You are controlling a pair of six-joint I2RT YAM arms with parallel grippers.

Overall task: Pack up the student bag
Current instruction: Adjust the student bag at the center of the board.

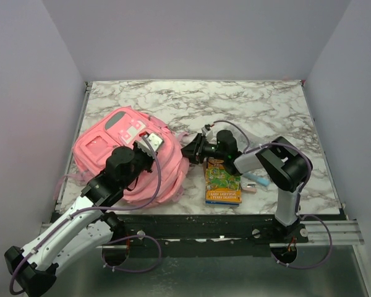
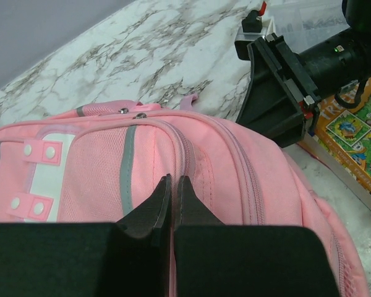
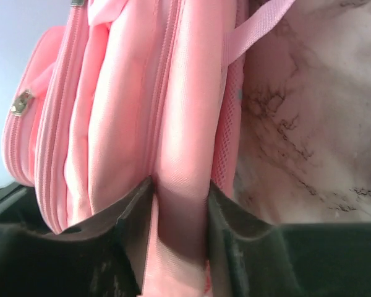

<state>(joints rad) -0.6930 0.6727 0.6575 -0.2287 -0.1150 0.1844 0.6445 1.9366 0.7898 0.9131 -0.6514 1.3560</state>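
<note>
From above, the bag [image 1: 102,145] lies by the desk's [image 1: 266,105] left edge, left arm [image 1: 80,216] and right arm [image 1: 284,167] reaching to it; left wrist view, left jaws together at its zip [image 2: 187,154]; right wrist view, right jaws clamped on its fold [image 3: 179,154].

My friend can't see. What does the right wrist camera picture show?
The right end effector pinches a fold of the pink backpack between its two dark fingers. Zippers run up the bag, and the marble table shows on the right.
</note>
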